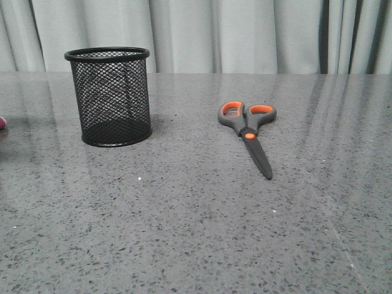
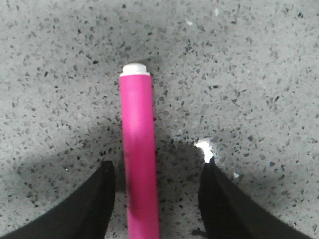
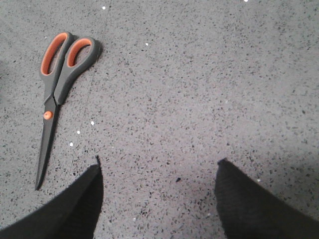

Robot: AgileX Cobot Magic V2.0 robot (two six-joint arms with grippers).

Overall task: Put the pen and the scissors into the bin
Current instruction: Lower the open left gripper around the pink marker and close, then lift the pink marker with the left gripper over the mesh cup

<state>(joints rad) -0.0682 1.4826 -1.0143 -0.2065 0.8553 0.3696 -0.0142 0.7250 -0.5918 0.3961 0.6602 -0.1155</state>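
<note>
The magenta pen (image 2: 137, 164) lies flat on the table between the fingers of my left gripper (image 2: 158, 172), which is open around it with gaps on both sides. Only a pink sliver of the pen (image 1: 2, 123) shows at the left edge of the front view. The scissors (image 1: 248, 130) lie closed on the table right of the black mesh bin (image 1: 112, 97), which stands upright and looks empty. My right gripper (image 3: 158, 169) is open and empty over bare table, with the scissors (image 3: 56, 89) off to one side.
The grey speckled table (image 1: 196, 233) stretches across the front view. Pale curtains (image 1: 245, 30) hang behind its far edge. Neither arm shows in the front view.
</note>
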